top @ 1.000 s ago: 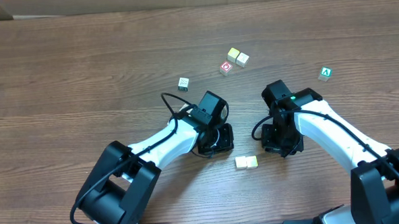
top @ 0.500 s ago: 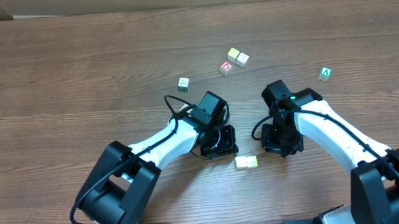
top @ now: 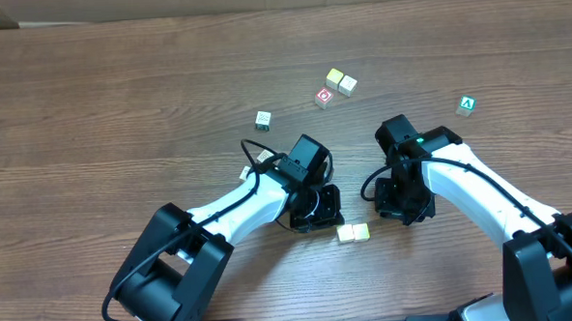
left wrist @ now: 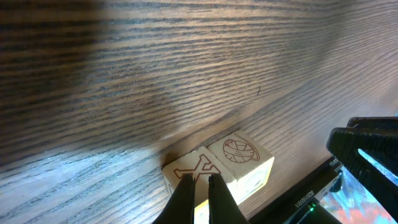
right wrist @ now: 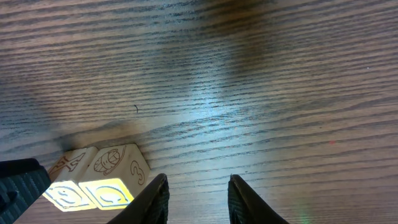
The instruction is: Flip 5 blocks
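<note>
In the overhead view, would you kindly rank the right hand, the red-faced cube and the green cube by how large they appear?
1. the right hand, by far the largest.
2. the red-faced cube and the green cube: they look alike in size, so I would not rank one above the other.

Overhead view evenly lit and sharp; wrist views dimmer, bluish-white glare streaking the tabletop (right wrist: 205, 112) grain; soft dark shadows across their upper parts; near fingers (left wrist: 183, 202) slightly blurred.
</note>
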